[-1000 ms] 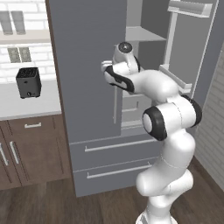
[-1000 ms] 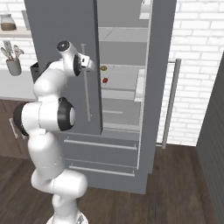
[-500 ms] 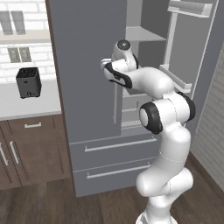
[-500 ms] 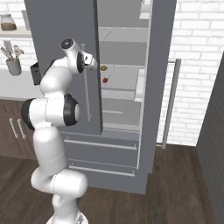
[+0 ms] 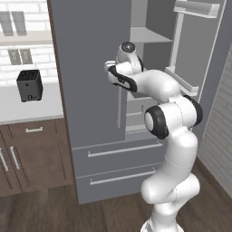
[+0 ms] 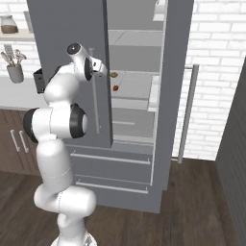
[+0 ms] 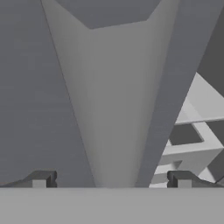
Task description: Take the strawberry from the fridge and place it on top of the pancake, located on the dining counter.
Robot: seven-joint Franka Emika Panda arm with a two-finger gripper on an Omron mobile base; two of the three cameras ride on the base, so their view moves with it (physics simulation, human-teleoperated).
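Observation:
The grey fridge (image 6: 72,29) has its left door shut and its right door swung open. Inside, the tiny red strawberry (image 6: 115,88) sits on a pale middle shelf. My gripper (image 6: 101,66) is raised in front of the left door's inner edge, left of and a little above the strawberry, well apart from it. In the hand view my gripper (image 7: 111,181) is open with the left door's handle between its widely spread fingertips, and it faces the door's edge with shelves to the right. The pancake and the dining counter are out of view.
A small flat yellowish-brown round item (image 6: 114,74) lies above the strawberry. The open right door (image 5: 199,54) carries bins. Two drawers (image 5: 118,154) sit below. A black box (image 5: 30,84) stands on the wall counter (image 5: 27,108), and a utensil cup (image 6: 15,72) stands there too.
My hand has risen slightly in front of the left door's edge and the elbow has drawn more upright. The gripper has stayed open.

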